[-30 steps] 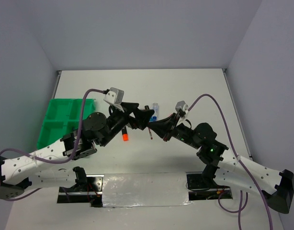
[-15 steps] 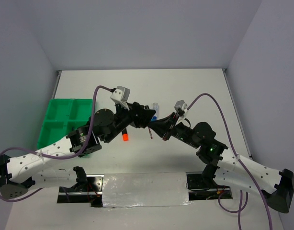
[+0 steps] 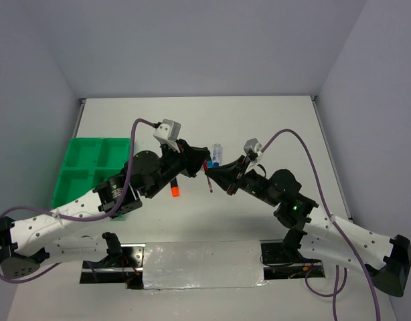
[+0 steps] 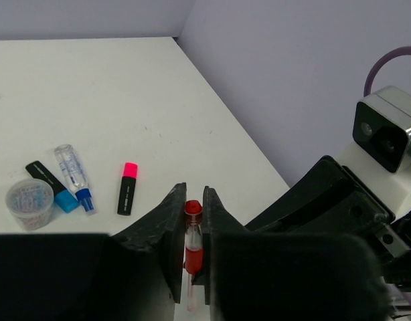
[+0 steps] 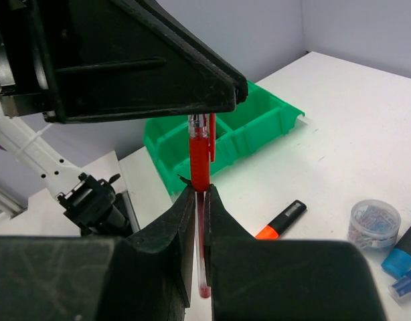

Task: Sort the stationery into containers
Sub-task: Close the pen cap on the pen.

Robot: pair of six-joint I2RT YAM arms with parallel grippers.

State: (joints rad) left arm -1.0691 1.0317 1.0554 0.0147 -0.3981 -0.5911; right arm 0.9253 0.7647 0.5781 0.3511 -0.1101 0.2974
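A thin red pen (image 3: 209, 175) hangs in the air over the table's middle, held from both sides. My left gripper (image 3: 203, 164) is shut on its capped upper end (image 4: 193, 257), fingertips (image 4: 179, 200) pressed against it. My right gripper (image 5: 200, 191) is shut on the clear lower barrel of the same red pen (image 5: 199, 157). The green four-compartment tray (image 3: 85, 167) sits at the left, also seen behind the pen as the green tray (image 5: 259, 127). An orange-black highlighter (image 3: 174, 188) lies on the table below the left wrist.
In the left wrist view a pink-black highlighter (image 4: 127, 188), a clear blue-capped marker (image 4: 74, 168), a black-blue highlighter (image 4: 50, 185) and a small tub of clips (image 4: 30, 202) lie together on the white table. The right wrist view shows the orange highlighter (image 5: 280, 221) and the tub (image 5: 374, 224).
My left gripper has swung right to the red pen and closed on its upper end. The right gripper has kept its grip and barely moved.
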